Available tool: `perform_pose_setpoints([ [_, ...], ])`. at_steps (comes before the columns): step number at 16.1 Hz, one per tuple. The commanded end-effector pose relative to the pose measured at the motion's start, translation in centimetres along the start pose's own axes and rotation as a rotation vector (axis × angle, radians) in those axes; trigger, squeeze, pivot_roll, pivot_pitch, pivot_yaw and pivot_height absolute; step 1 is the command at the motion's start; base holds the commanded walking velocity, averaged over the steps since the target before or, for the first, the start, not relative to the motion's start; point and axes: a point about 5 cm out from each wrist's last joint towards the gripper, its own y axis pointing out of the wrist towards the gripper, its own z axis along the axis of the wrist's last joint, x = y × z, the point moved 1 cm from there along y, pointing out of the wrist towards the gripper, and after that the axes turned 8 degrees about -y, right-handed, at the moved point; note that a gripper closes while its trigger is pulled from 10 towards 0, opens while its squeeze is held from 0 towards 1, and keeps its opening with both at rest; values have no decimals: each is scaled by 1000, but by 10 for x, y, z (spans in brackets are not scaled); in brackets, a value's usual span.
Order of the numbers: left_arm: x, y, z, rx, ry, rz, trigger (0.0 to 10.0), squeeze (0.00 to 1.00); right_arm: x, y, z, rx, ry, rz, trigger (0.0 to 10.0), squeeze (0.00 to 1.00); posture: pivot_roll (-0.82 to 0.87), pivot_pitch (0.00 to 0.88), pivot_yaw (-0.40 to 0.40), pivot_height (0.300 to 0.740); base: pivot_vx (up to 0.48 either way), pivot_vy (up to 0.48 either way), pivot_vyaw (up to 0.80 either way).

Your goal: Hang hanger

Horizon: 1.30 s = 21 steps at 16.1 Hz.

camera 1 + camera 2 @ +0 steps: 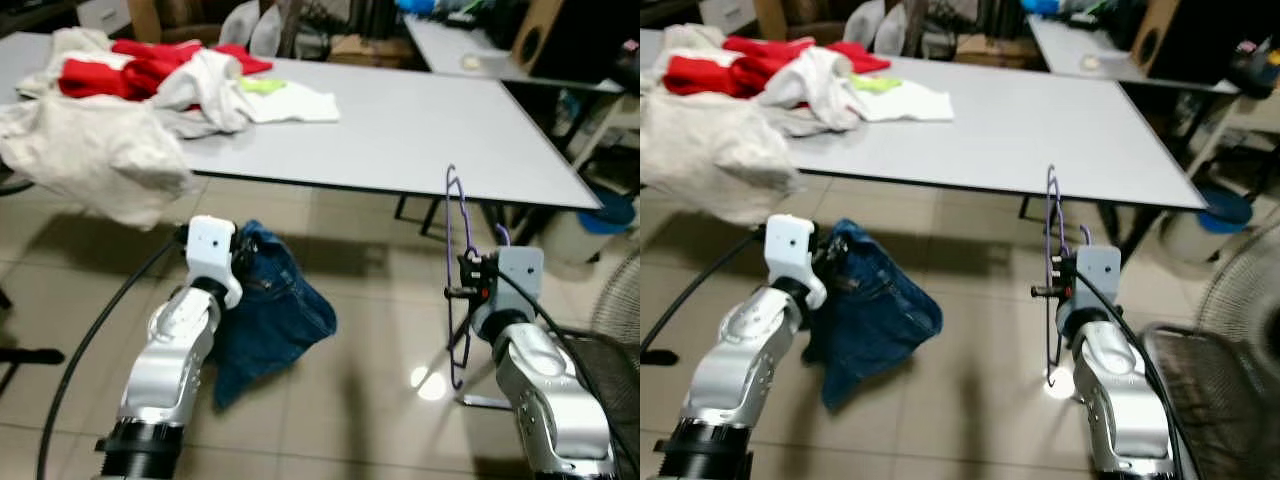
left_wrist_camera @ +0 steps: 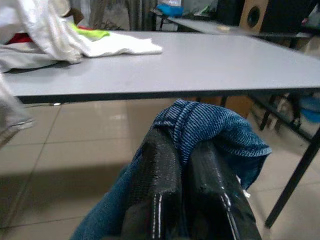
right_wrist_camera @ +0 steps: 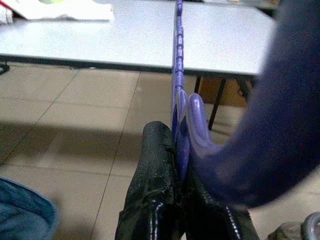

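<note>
I'm standing on tile floor (image 1: pixel 370 350) facing a grey table (image 1: pixel 420 130) piled with clothes (image 1: pixel 130 90). My left gripper (image 2: pixel 182 170) is clamping jeans (image 1: pixel 270 320), and my right gripper (image 3: pixel 180 160) is pinching the hanger (image 1: pixel 458 270).

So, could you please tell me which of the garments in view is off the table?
The blue denim garment: the left gripper holds it hanging above the floor, while the red, white and beige clothes lie heaped on the table.

You're in a cluttered workroom: grey tables (image 1: pixel 420 120) on tiled floor (image 1: pixel 370 330), clothes (image 1: pixel 120 90) heaped far left, speaker (image 1: pixel 540 30) far right, fan (image 1: pixel 615 310) near right.
</note>
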Motion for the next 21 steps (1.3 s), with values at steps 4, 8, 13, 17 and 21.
perform_pose_setpoints([
  [4, 9, -1, 11, 56, 5, -63, 10000, 0, -8, -6, 13, 21, 28, 52, 10000, 0, -196, 0, -49, 740, 0, 0, 0],
  [8, 6, -4, 12, 64, 17, -76, 10000, 0, -7, -7, 16, 18, 25, 56, 10000, 0, -202, 0, -46, 740, 252, 0, -531],
  [13, 3, -3, 17, 94, -9, -53, 10000, 0, -2, -2, 8, -1, 2, 60, 10000, 0, -197, 0, -50, 740, 392, 0, -90],
  [17, -2, -3, 19, 109, -13, -26, 10000, 0, 4, 4, -2, -9, -8, 72, 10000, 0, -195, 0, -60, 740, 414, 0, 0],
  [21, -5, -3, 21, 116, -16, -20, 10000, 0, 7, 6, -3, 1, -29, 77, 10000, 0, -190, 0, -65, 740, 442, 0, 0],
])
